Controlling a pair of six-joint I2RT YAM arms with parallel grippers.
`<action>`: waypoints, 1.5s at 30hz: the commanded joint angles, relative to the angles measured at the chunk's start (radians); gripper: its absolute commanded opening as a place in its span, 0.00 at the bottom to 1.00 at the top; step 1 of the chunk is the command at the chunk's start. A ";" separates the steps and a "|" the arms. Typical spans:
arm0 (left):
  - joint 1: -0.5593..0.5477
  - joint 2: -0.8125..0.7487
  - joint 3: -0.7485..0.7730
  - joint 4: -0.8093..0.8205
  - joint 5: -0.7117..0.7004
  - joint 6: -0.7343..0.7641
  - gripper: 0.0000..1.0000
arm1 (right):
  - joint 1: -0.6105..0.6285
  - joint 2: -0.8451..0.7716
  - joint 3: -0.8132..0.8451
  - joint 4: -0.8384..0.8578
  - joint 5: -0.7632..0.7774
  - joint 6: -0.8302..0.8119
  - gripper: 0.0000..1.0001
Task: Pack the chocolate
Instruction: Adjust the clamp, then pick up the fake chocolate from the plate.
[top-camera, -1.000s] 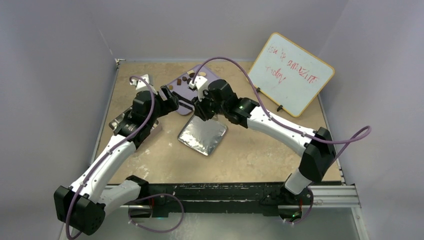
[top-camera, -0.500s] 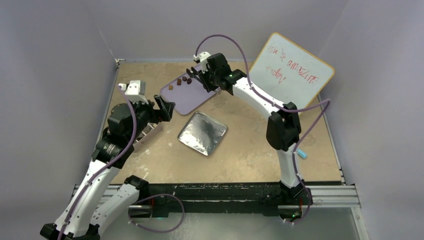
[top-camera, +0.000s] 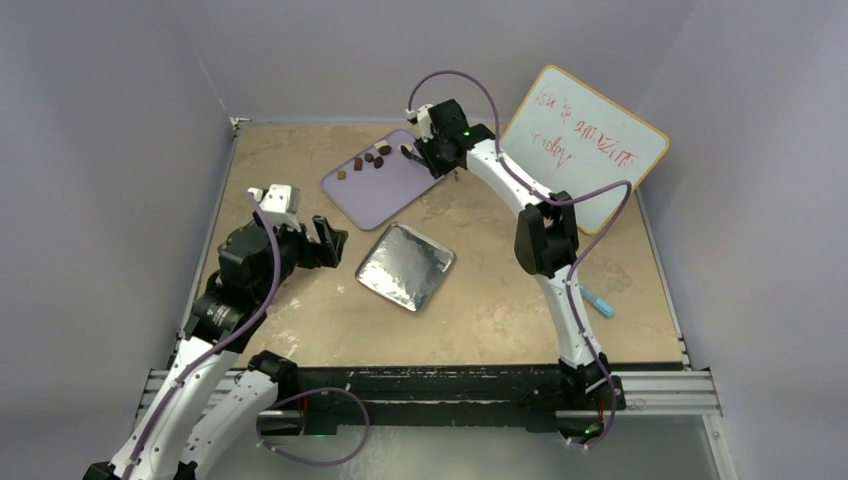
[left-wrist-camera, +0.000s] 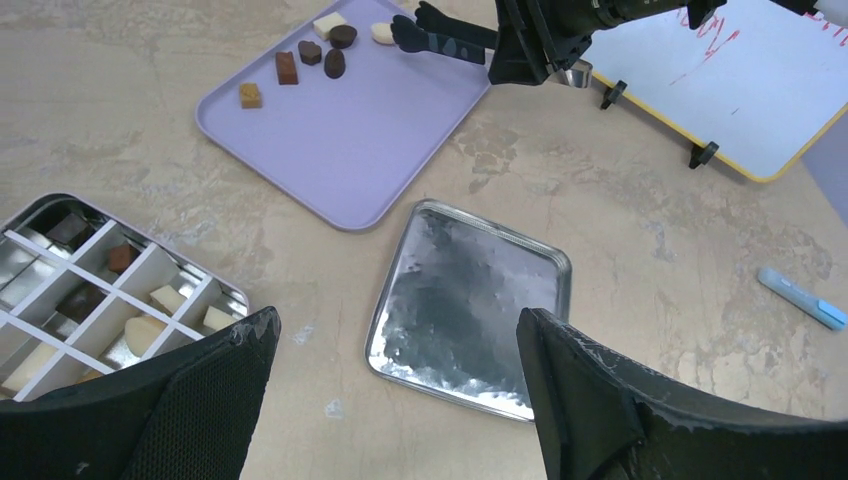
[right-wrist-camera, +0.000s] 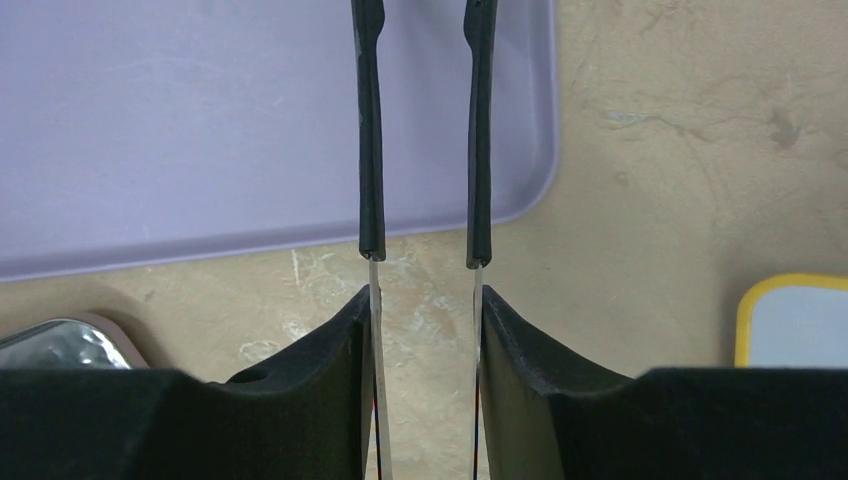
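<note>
Several chocolate lumps (top-camera: 370, 160), dark, caramel and cream, lie at the far end of the lilac tray (top-camera: 385, 190); the left wrist view shows them too (left-wrist-camera: 309, 52). My right gripper (top-camera: 436, 150) is shut on black-tipped tongs (right-wrist-camera: 371, 150), whose blades stand slightly apart. Their tips (left-wrist-camera: 420, 35) reach beside a cream lump (left-wrist-camera: 383, 33). My left gripper (left-wrist-camera: 397, 330) is open and empty, held above the table between a divided tin (left-wrist-camera: 100, 290) holding several lumps and the silver foil square (left-wrist-camera: 470, 300).
A whiteboard (top-camera: 585, 150) leans at the back right. A blue marker (top-camera: 600, 303) lies on the table at the right. The left arm hides the divided tin in the top view. Walls close in the table on the left and at the back.
My right arm swung from near the foil square out to the far end of the lilac tray. My left arm drew back toward the near left and rose.
</note>
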 joint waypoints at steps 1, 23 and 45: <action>0.003 -0.028 -0.005 0.024 -0.016 0.031 0.87 | -0.001 -0.011 0.037 0.026 -0.031 -0.019 0.41; 0.003 -0.080 -0.008 0.039 -0.044 0.007 0.87 | -0.010 0.136 0.151 0.072 -0.004 -0.045 0.41; 0.003 -0.165 -0.030 0.043 -0.130 0.023 0.86 | 0.008 -0.076 -0.081 0.147 -0.025 0.013 0.19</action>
